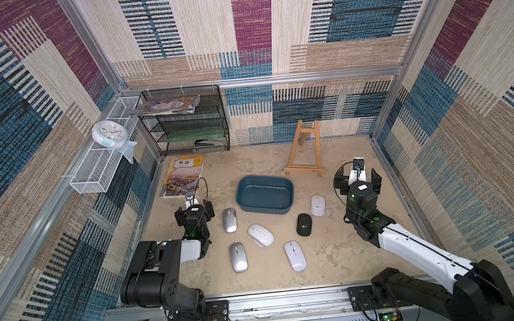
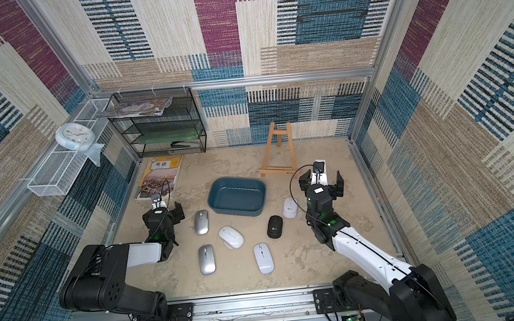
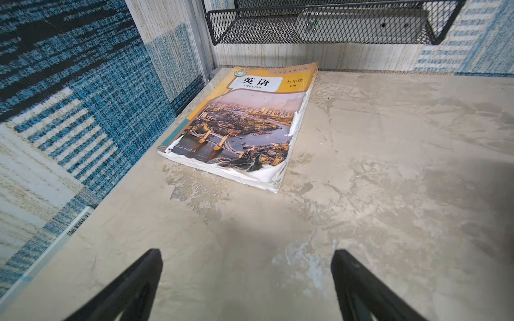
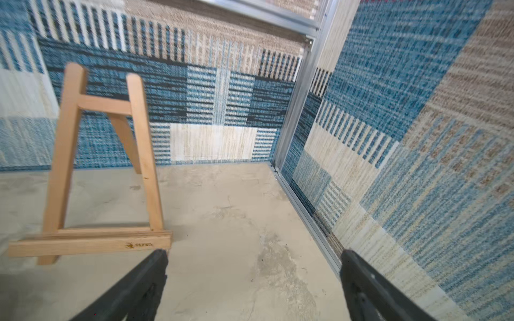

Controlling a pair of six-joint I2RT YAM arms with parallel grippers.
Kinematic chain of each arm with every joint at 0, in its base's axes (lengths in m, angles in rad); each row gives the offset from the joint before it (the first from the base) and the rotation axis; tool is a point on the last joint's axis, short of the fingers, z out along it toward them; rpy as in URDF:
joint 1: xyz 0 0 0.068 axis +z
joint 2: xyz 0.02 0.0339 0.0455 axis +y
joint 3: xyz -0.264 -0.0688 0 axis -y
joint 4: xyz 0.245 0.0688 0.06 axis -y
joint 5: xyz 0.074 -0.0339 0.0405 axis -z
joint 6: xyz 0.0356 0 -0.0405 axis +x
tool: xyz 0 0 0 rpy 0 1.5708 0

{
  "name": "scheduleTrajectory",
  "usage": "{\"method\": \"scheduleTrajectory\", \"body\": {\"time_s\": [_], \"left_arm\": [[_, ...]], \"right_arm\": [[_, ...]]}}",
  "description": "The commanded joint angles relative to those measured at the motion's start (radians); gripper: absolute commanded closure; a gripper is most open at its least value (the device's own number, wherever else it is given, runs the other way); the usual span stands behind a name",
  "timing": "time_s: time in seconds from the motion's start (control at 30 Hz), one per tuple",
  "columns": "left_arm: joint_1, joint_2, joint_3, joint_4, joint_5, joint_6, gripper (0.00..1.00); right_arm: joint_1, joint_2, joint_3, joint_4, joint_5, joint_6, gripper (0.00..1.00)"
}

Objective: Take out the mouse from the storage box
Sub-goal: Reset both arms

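The storage box [image 1: 264, 194] [image 2: 236, 196], a dark teal tub, stands mid-table in both top views, and I see nothing inside it. Several mice lie on the table in front of it: a silver mouse [image 1: 229, 220], a white mouse [image 1: 261, 234], a black mouse [image 1: 304, 224] and a small white mouse [image 1: 317, 205] among them. My left gripper [image 1: 193, 207] [image 2: 162, 212] [image 3: 247, 255] hovers left of the box, open and empty. Right of the box, my right gripper [image 1: 357, 177] [image 2: 321, 178] [image 4: 254, 254] is open too, holding nothing.
An English textbook [image 1: 182, 175] [image 3: 242, 122] lies ahead of the left gripper. A wooden easel [image 1: 306, 148] [image 4: 103, 166] stands near the right gripper. A black mesh rack [image 1: 184, 119] fills the back left corner. A white mesh basket [image 1: 101, 166] with a clock [image 1: 109, 134] hangs on the left wall.
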Motion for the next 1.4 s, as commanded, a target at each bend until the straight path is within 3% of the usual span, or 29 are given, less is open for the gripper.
{"method": "scheduleTrajectory", "body": {"time_s": [0.0, 0.17, 0.3, 0.53, 0.57, 0.73, 0.9, 0.97, 1.1, 1.3, 1.37], "left_arm": [[0.011, 0.002, 0.018, -0.004, 0.036, -0.017, 0.01], [0.029, -0.003, 0.025, -0.027, 0.057, -0.032, 0.01], [0.032, 0.003, 0.027, -0.022, 0.066, -0.033, 0.01], [0.034, 0.002, 0.027, -0.021, 0.066, -0.034, 0.01], [0.034, 0.002, 0.027, -0.02, 0.067, -0.034, 0.01], [0.034, 0.002, 0.027, -0.021, 0.067, -0.034, 0.01], [0.034, 0.003, 0.027, -0.021, 0.067, -0.034, 0.01], [0.034, 0.002, 0.027, -0.022, 0.067, -0.034, 0.01], [0.034, 0.003, 0.027, -0.02, 0.067, -0.034, 0.01], [0.034, 0.006, 0.027, -0.02, 0.07, -0.035, 0.01], [0.064, 0.013, 0.041, -0.038, 0.136, -0.048, 0.01]], "right_arm": [[-0.071, 0.083, -0.026, 0.146, -0.029, 0.012, 0.01], [-0.173, 0.245, -0.107, 0.326, -0.044, 0.059, 0.01], [-0.212, 0.325, -0.156, 0.455, -0.124, 0.043, 0.01], [-0.306, 0.4, -0.189, 0.554, -0.478, 0.04, 0.01], [-0.319, 0.423, -0.207, 0.624, -0.488, 0.044, 0.0], [-0.385, 0.412, -0.165, 0.506, -0.628, 0.092, 0.01], [-0.414, 0.393, -0.266, 0.661, -0.718, 0.094, 0.01], [-0.418, 0.449, -0.321, 0.841, -0.721, 0.096, 0.01], [-0.419, 0.409, -0.29, 0.703, -0.728, 0.096, 0.01], [-0.42, 0.412, -0.293, 0.716, -0.725, 0.097, 0.01], [-0.419, 0.413, -0.293, 0.717, -0.725, 0.095, 0.01]]}}
